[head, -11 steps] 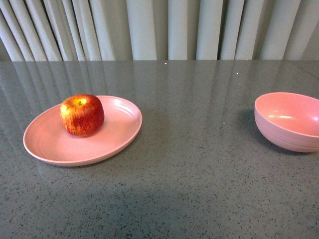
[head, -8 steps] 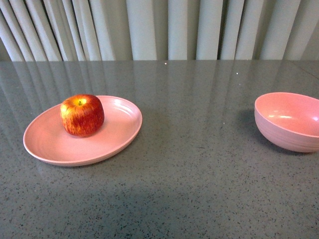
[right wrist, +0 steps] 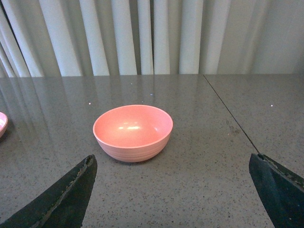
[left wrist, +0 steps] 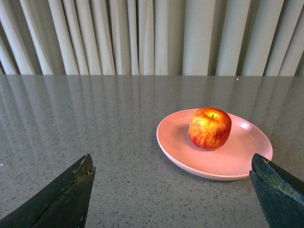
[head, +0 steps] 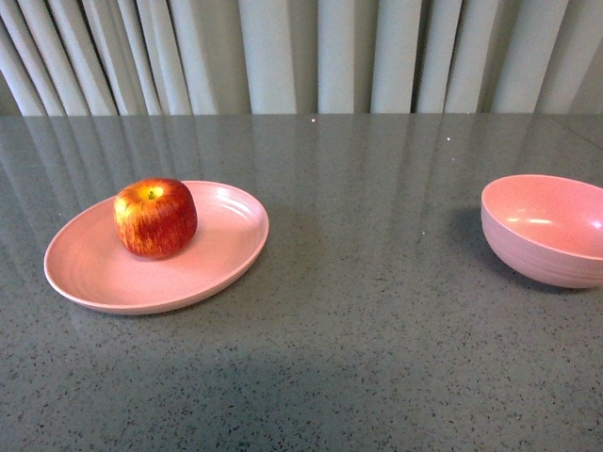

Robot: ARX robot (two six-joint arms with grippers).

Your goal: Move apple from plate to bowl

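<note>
No movement; glossy red-yellow apple (head: 155, 218)

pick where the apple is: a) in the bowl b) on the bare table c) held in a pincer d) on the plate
d: the apple sits on the plate, while the bowl far to its right holds nothing.

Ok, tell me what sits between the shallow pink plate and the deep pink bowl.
Nothing. The front view shows only bare grey speckled tabletop between the shallow round pink plate and the deep ridged pink bowl.
</note>
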